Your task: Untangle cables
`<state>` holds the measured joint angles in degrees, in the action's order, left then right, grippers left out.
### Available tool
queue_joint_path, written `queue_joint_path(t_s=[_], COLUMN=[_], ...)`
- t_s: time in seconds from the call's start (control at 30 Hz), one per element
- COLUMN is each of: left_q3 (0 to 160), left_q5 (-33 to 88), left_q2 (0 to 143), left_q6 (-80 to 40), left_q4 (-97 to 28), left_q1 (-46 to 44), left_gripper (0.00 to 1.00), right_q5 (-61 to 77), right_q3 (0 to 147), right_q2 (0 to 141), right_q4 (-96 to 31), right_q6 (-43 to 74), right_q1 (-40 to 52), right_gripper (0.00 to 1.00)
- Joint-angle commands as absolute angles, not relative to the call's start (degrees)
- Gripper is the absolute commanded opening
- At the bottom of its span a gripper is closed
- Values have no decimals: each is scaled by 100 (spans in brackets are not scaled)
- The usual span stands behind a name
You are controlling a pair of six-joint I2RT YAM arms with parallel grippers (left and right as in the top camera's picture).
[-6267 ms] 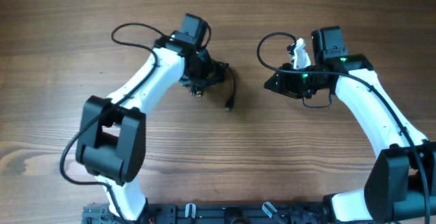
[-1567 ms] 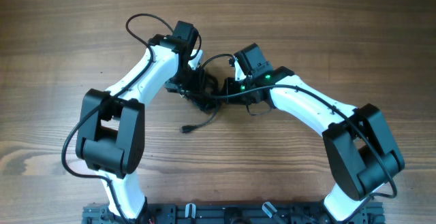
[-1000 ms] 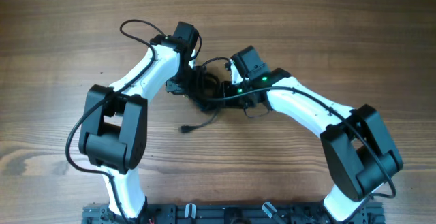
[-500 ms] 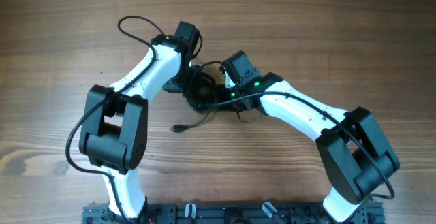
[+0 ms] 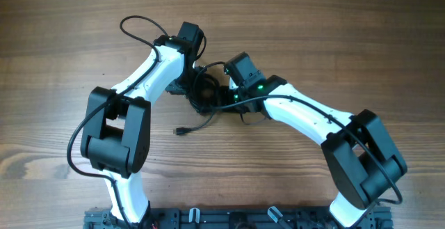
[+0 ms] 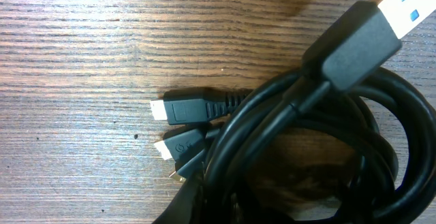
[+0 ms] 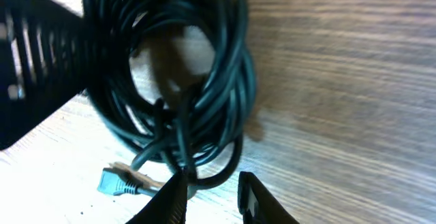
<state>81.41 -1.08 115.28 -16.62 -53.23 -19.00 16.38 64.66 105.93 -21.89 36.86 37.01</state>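
Seen from above, the arms' wrists cover the left pincer and the right pincer [image 7: 212, 191] where both meet the cables [image 5: 203, 95]. On the right wrist camera its fingers [image 7: 257, 200] are cut off by the bottom edge. The cables ahead of them are blurred, and a dark blurred shape [image 7: 34, 67] to their left cannot be identified. The left pincer shows at the bottom edge of its own camera's frame, where a plug [image 6: 354, 40] runs off the top edge.

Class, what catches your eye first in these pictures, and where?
A tangled coil of black cables sits centre of the overhead view, where the left arm and right arm meet. A loose plug trails below it; a blue-tipped USB plug fills the left wrist view's top right.
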Motion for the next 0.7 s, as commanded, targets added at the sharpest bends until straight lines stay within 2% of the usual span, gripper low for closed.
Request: queue_joint_path(t_s=[0.0, 0.3, 0.67], left_q3=[8160, 8160, 8160], left_q5=[-434, -434, -434], left_q2=[11644, 11644, 11644], left_q6=[-1546, -1546, -1544], left_q4=[-5280, -5280, -5273], left_q1=[-1811, -1811, -1811], left_gripper=[10, 11, 11], right_q5=[1402, 1288, 1929], right_q3=[6512, 6512, 6558], right_q2=[10755, 11109, 10213], right_q4=[-2163, -1682, -1653], right_q6=[3824, 3892, 3457], right_q1=[3898, 3983, 3607], right_gripper=[27, 27, 15])
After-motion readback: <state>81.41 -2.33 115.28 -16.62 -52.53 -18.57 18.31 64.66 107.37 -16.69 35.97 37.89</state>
